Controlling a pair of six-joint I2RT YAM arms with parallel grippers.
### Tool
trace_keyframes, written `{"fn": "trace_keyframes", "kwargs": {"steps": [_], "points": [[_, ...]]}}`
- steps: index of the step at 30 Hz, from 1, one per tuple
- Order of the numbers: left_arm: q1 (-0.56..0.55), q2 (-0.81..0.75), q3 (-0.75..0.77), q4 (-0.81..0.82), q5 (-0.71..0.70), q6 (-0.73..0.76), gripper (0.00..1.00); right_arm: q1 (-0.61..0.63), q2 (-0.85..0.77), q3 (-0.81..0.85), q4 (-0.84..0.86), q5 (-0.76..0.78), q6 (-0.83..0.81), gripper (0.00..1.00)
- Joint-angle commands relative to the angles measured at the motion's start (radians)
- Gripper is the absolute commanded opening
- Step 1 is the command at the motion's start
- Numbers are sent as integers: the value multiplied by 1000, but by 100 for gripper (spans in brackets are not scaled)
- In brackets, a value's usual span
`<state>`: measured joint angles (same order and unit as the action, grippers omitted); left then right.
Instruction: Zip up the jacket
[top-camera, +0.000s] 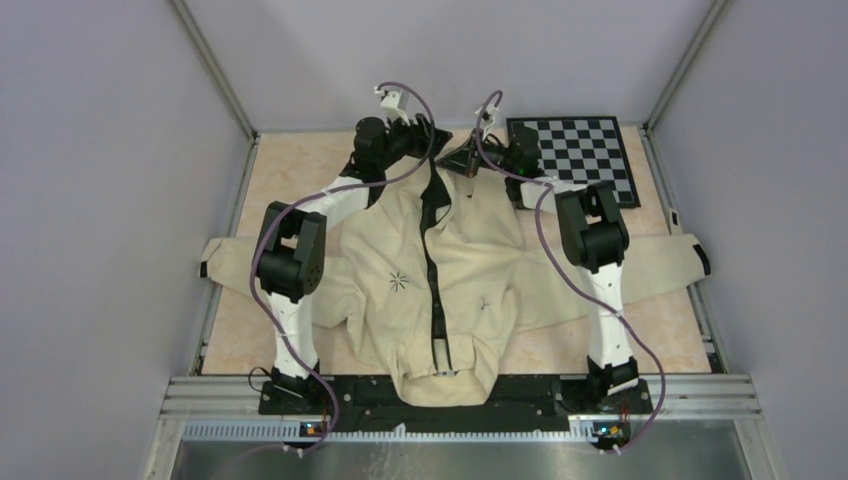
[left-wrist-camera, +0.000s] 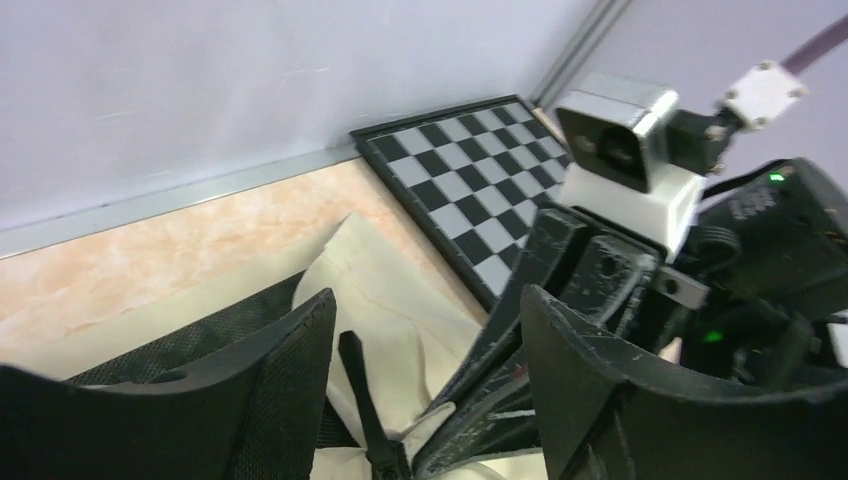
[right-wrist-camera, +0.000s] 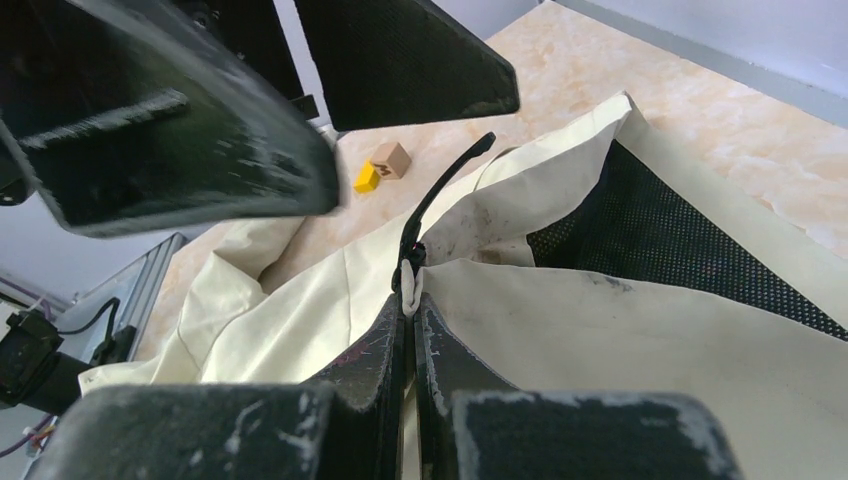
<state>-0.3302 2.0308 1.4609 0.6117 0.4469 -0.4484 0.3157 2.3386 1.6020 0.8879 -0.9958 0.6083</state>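
The cream jacket (top-camera: 400, 280) lies spread on the table, and its black zipper (top-camera: 432, 270) runs down the middle. Both grippers meet at its far end. My left gripper (left-wrist-camera: 428, 300) is open and holds nothing. The black zipper pull (left-wrist-camera: 358, 385) stands up between its fingers, nearer the left one. My right gripper (right-wrist-camera: 410, 300) is shut on a fold of the jacket's edge just below the zipper slider. Its closed fingers (left-wrist-camera: 520, 340) reach in from the right in the left wrist view. Past the slider, the jacket's black mesh lining (right-wrist-camera: 660, 230) lies exposed.
A black-and-white chessboard (top-camera: 580, 155) lies at the far right corner, close behind the right arm. A small wooden block (right-wrist-camera: 388, 158) and a yellow piece (right-wrist-camera: 366, 178) sit on the table beyond the jacket. Enclosure walls stand on three sides.
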Motion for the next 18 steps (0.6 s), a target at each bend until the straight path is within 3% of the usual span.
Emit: {"fn": "trace_keyframes", "kwargs": {"steps": [1,8,13,18], "points": [[-17,-35,70,-125,-205,92,69,1,-86,25,19,0,-33,0],[-57,-32,99,-188,-319,130,69,2,-88,23,16,-3,-36,0],[-62,1,125,-230,-297,128,55,1,-90,22,9,2,-40,0],[-68,1,129,-241,-299,133,50,1,-90,26,-6,7,-47,0]]}}
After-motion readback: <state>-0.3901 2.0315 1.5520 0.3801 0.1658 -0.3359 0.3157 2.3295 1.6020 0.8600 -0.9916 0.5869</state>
